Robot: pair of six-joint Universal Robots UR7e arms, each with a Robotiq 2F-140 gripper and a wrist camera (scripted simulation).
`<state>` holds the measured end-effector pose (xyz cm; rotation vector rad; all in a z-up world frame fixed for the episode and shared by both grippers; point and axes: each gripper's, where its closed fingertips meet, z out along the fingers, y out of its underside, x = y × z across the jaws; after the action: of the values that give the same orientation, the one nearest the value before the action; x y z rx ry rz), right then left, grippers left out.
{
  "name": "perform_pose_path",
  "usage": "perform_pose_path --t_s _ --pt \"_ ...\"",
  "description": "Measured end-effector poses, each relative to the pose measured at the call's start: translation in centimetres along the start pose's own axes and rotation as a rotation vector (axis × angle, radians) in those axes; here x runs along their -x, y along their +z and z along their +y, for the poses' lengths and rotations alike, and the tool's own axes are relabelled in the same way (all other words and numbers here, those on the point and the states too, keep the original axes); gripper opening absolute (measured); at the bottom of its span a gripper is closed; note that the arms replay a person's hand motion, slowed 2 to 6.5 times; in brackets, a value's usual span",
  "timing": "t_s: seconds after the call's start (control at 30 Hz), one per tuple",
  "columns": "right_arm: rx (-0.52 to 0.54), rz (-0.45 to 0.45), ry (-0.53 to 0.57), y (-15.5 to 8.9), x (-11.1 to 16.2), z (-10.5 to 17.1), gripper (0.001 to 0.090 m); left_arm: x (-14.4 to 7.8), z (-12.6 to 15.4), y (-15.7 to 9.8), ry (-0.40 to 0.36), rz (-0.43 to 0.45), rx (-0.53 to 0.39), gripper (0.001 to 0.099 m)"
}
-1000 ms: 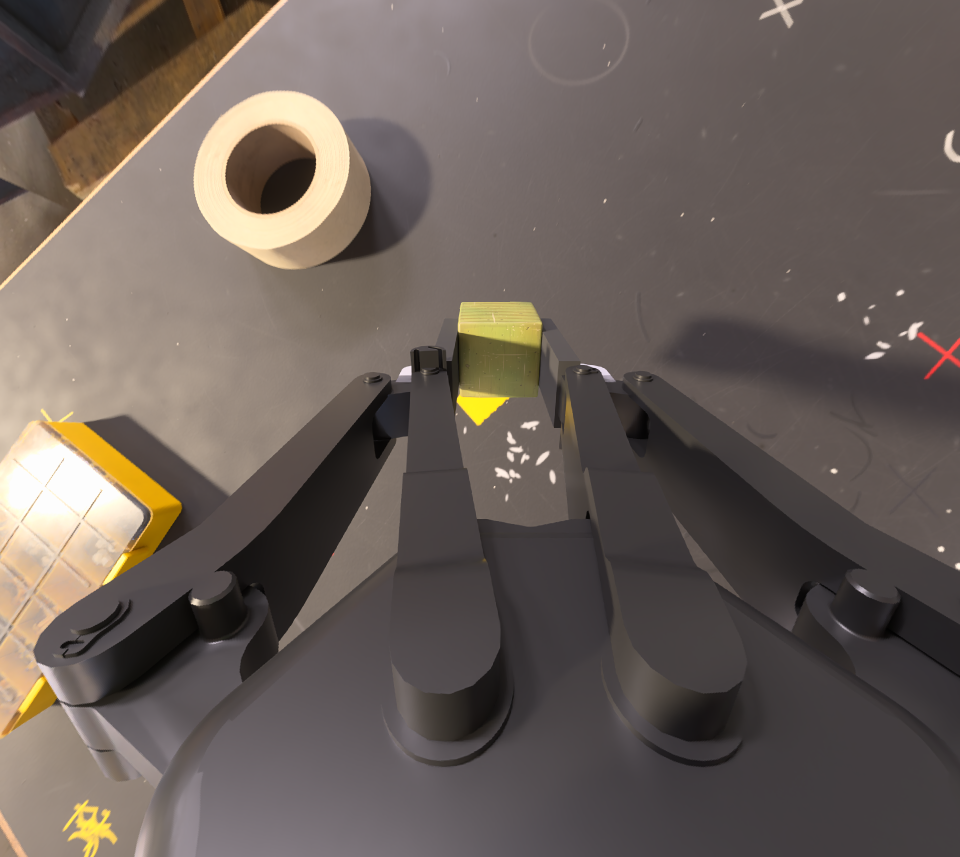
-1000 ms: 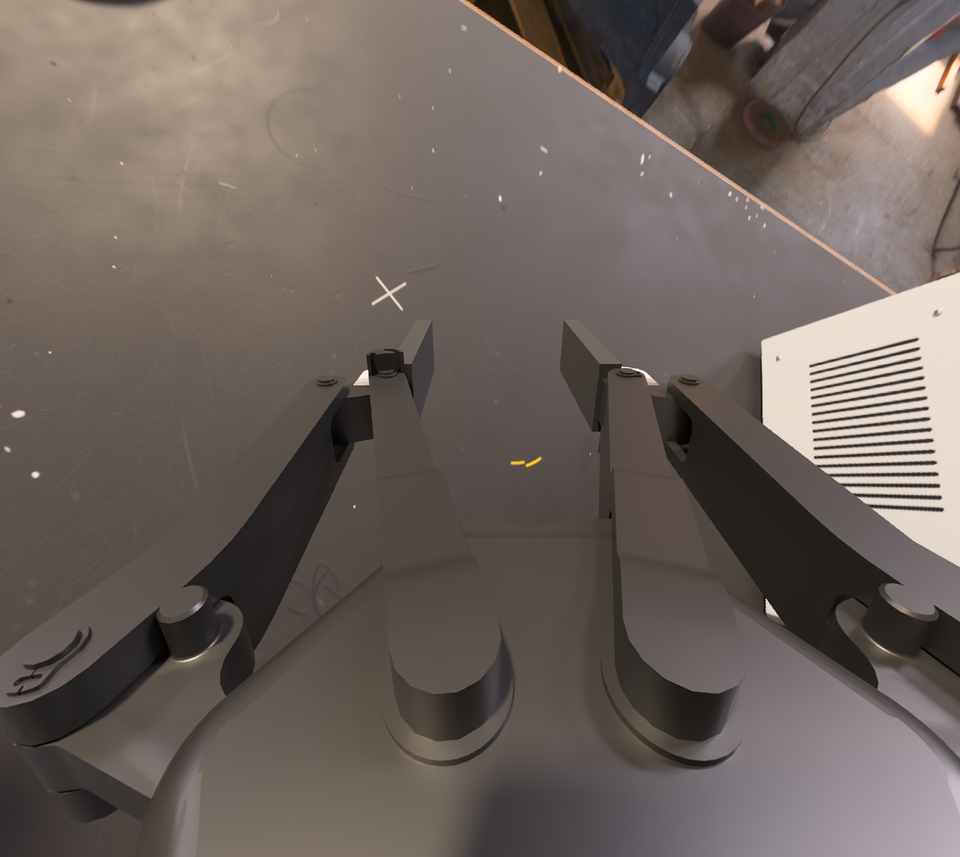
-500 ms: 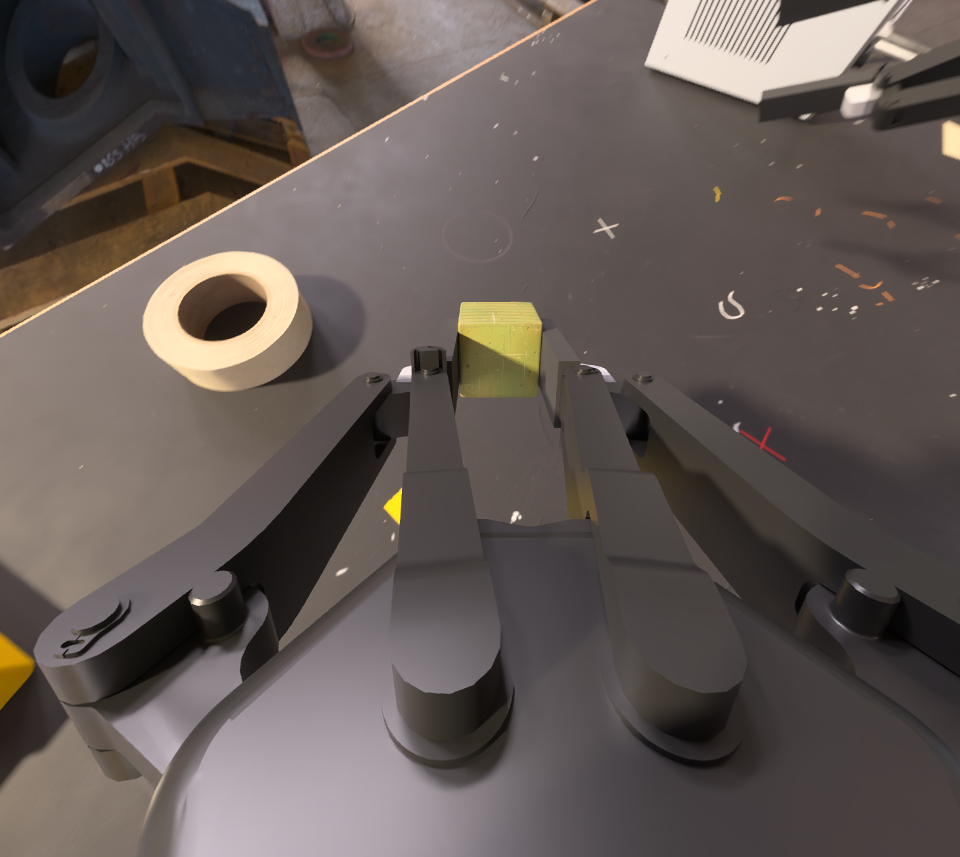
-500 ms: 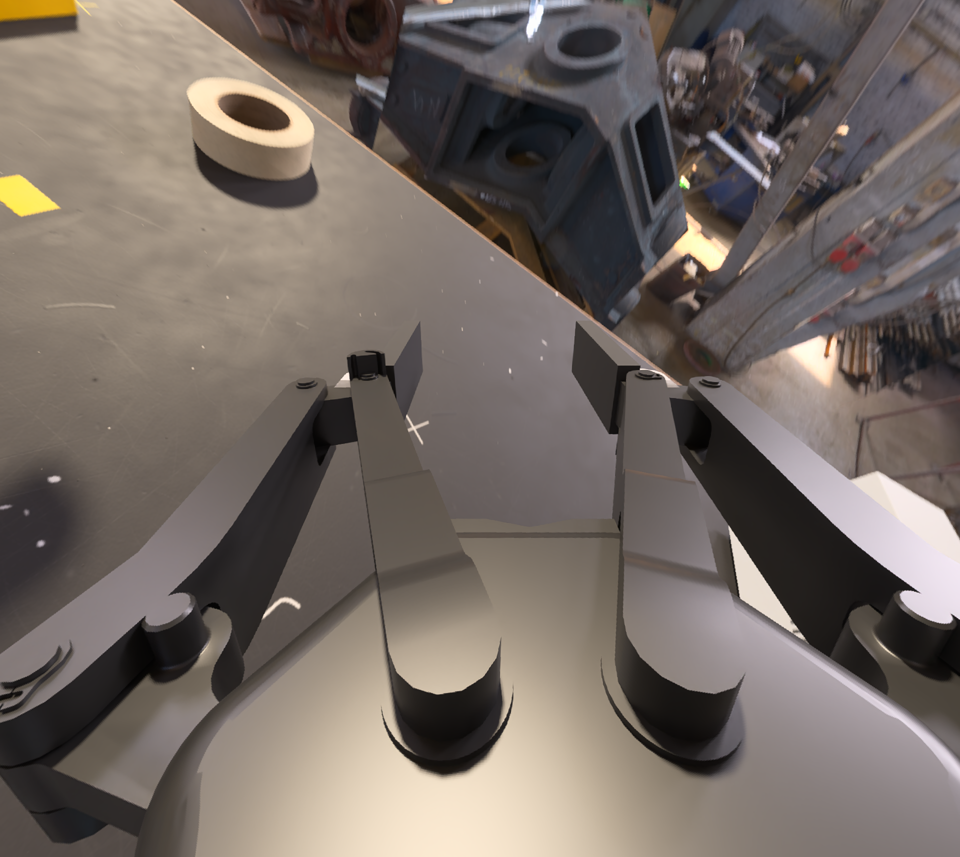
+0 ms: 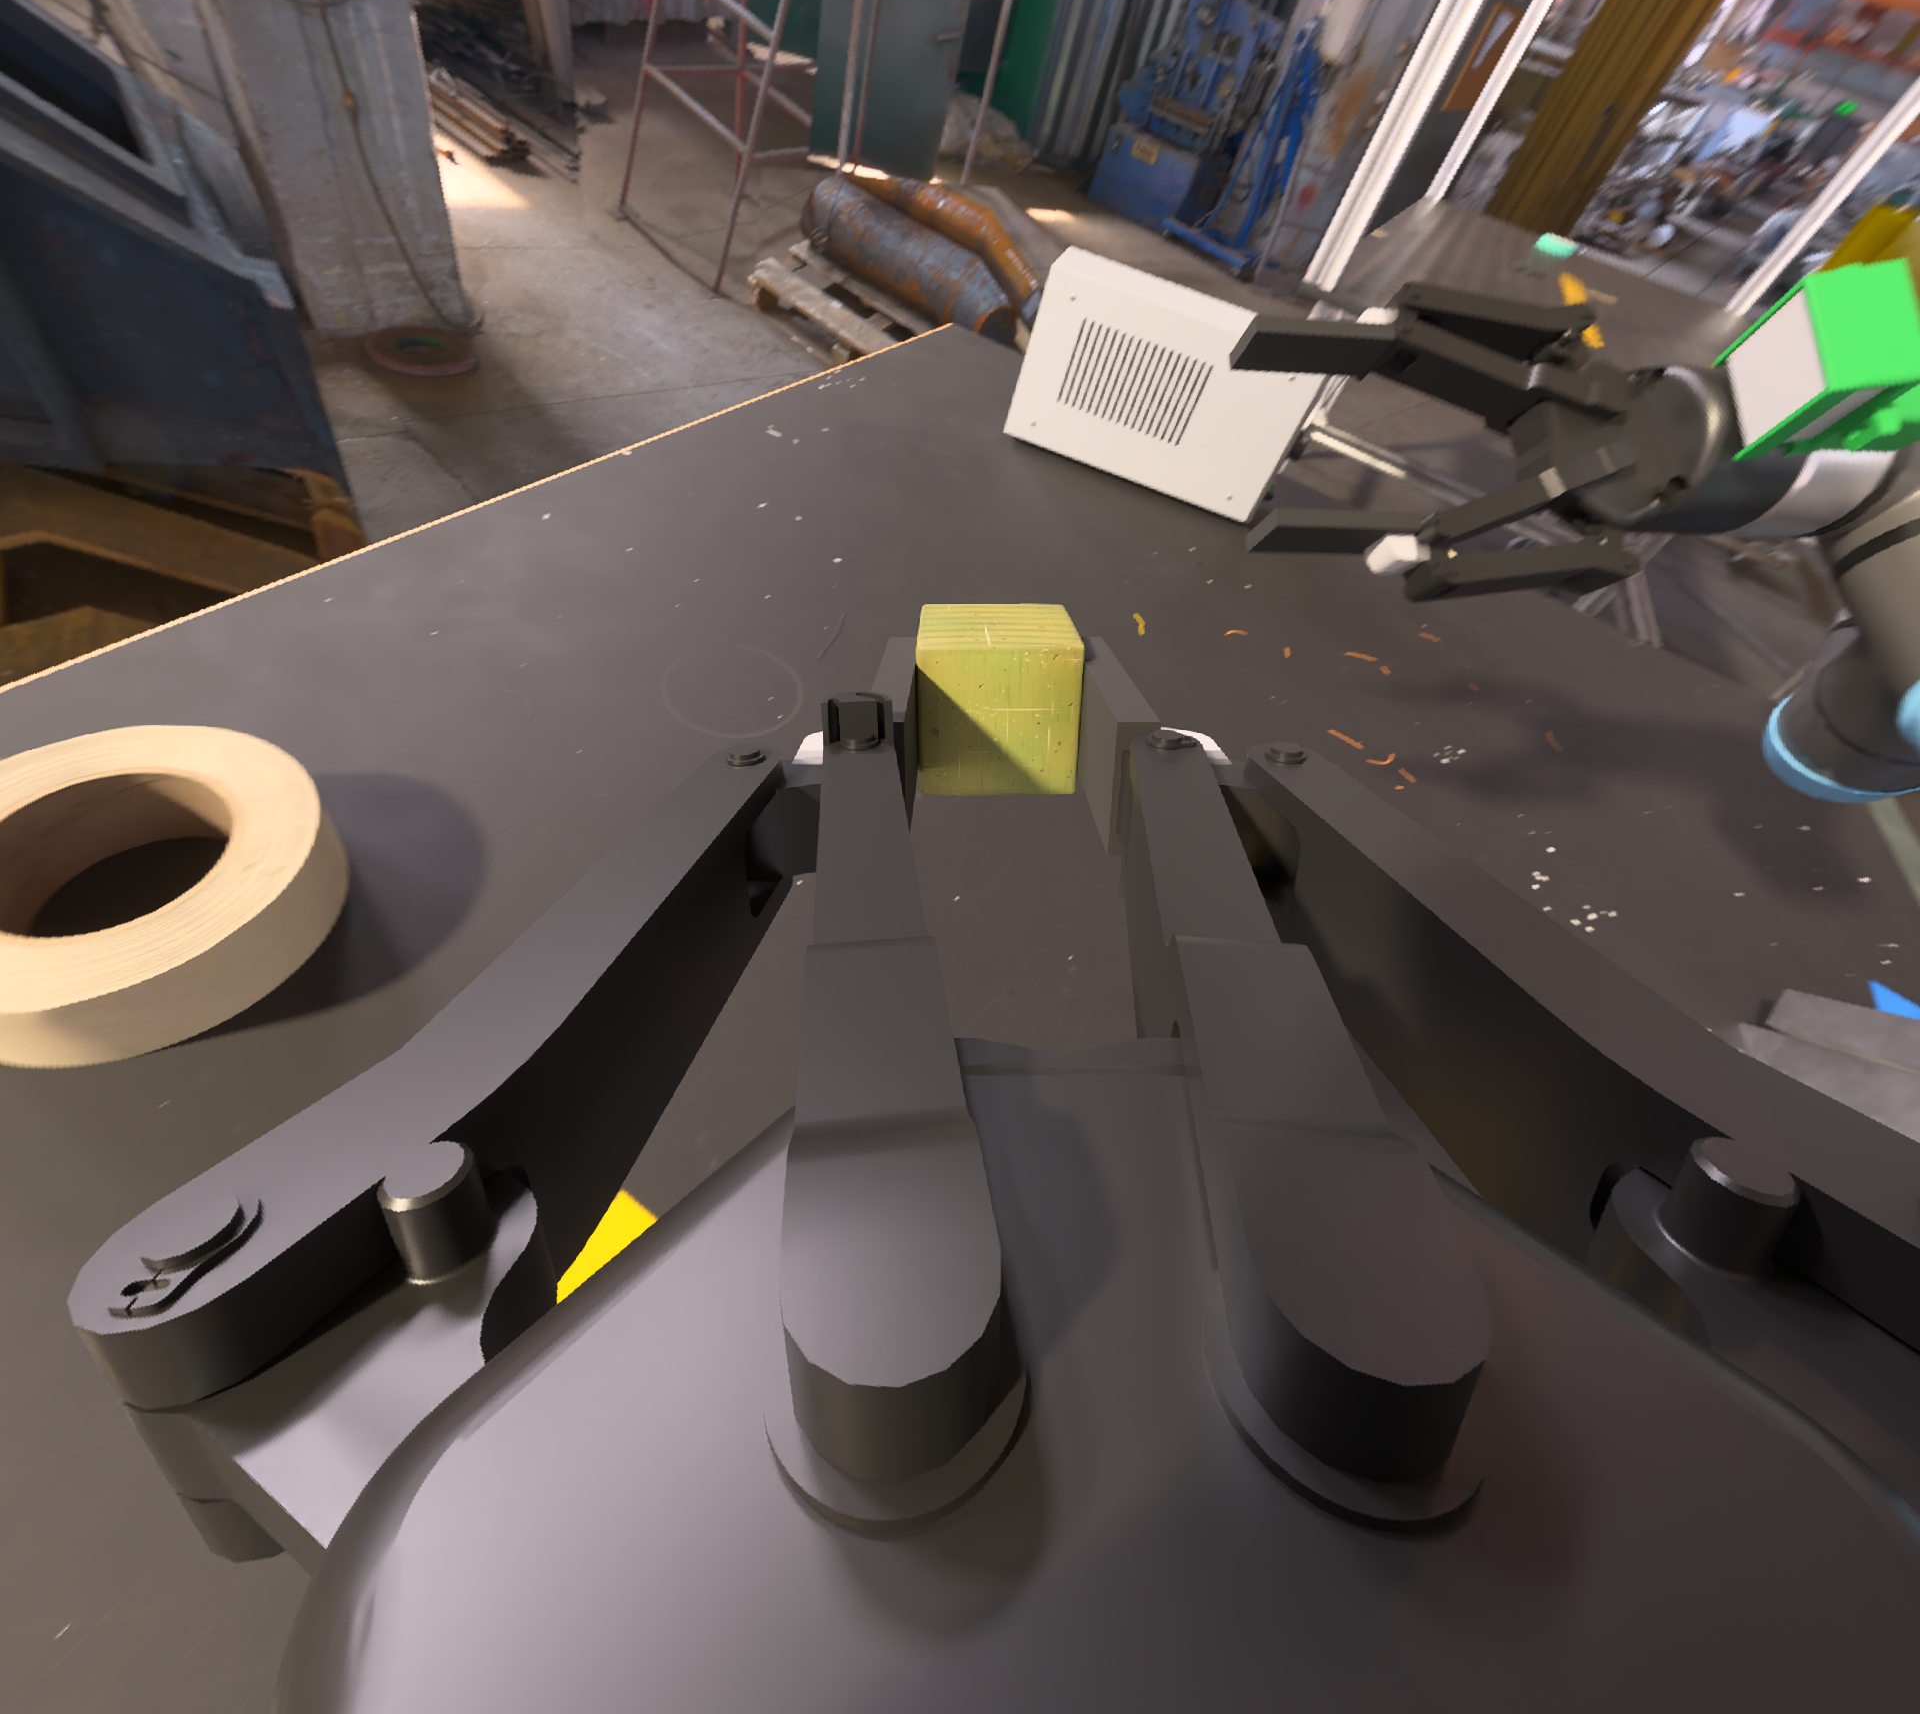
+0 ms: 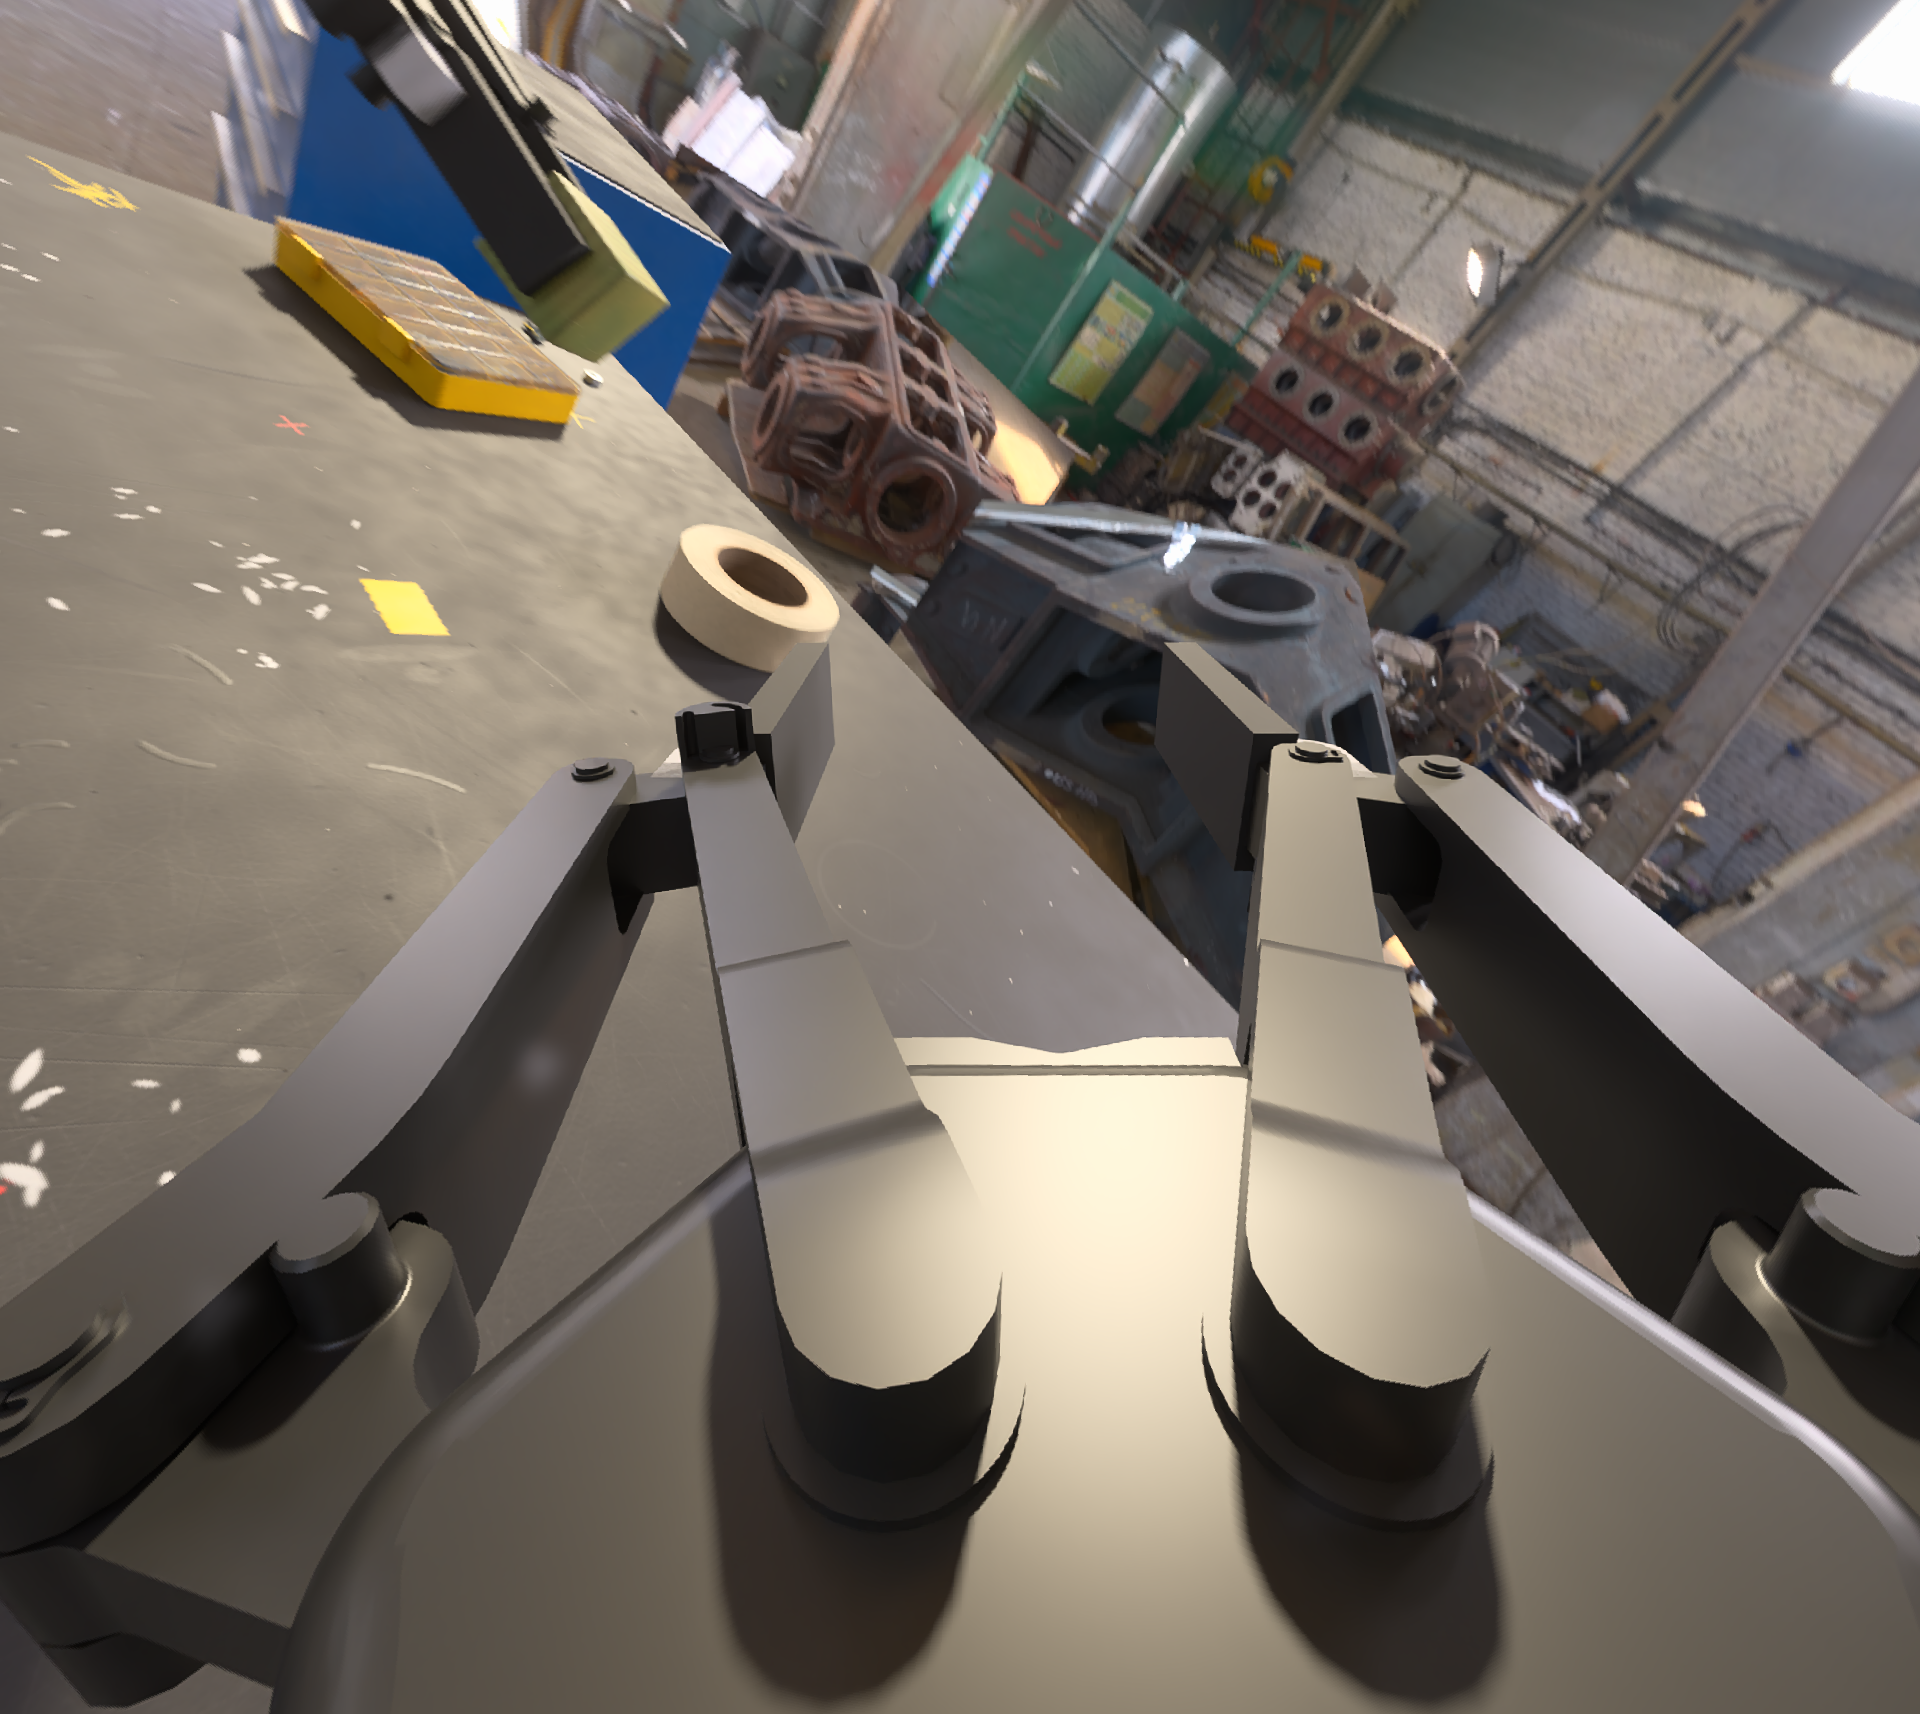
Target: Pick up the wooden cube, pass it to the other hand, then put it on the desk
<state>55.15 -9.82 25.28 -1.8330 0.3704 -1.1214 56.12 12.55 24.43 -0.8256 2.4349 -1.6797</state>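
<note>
The left hand [image 5: 997,719] was clamped on the wooden cube [image 5: 997,700], one finger pad flat against each of two opposite faces, with the cube's front and top faces left bare beyond the fingertips. The cube was clear of the bench [image 5: 623,625], carried in the air above its dark top.

The right hand [image 6: 997,729] had its fingers spread wide with nothing between them. In the left wrist view it showed off to the right [image 5: 1340,443], well apart from the cube and a little higher in the picture, its fingers pointing roughly leftward across the bench. From the right wrist view the cube [image 6: 597,293] sat up and to the left, pinched in the left hand [image 6: 566,262], not between the right hand's own open fingers but well off their line.

That offset looked like the thing the handover turned on: the right hand would have to swing toward the cube and line its gap up on the two faces the left pads did not cover. A cube has no long axis, so any free pair of faces should serve.

A roll of tape [image 5: 135,885] lay on the bench to the left of the left hand, a yellow tray [image 6: 416,324] farther off, and a white vented box [image 5: 1143,386] near the right hand.
</note>
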Motion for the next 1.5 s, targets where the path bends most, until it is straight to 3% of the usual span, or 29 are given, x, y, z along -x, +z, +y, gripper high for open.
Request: perform_pose_path --t_s 0.33,0.9,1.5 --pt "-0.159 -0.077 -0.095 -0.4 3.8 -3.0 0.0828 -3.0 -1.2 1.5 -0.067 0.176 -0.068 0.0382" --pt "-0.307 -0.114 -0.223 -1.4 8.0 -5.9 0.0829 -8.0 -1.0 4.2 -0.163 0.478 -0.038 0.0382" --pt "-0.395 -0.144 -0.272 -2.4 10.1 -7.3 0.0834 -11.6 -0.3 6.1 -0.2 0.66 0.014 0.0382"
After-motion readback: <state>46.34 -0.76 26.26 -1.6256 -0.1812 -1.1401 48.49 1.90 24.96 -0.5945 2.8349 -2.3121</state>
